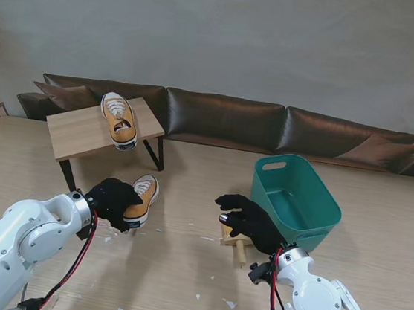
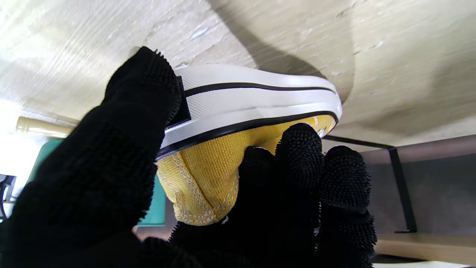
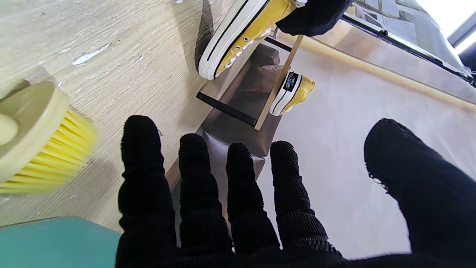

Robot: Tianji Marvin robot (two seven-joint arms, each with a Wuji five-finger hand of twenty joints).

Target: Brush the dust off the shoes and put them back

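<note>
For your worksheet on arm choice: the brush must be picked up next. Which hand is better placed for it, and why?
The right hand. It hovers open right over the brush, while the left hand is shut on the shoe, away from the brush.

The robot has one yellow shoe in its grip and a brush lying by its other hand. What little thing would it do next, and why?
Probably the right robot hand should lower and close on the brush. Its fingers are spread and holding nothing, the brush lies on the table right beside it, and the left robot hand already grips the yellow shoe by its heel, ready for brushing.
</note>
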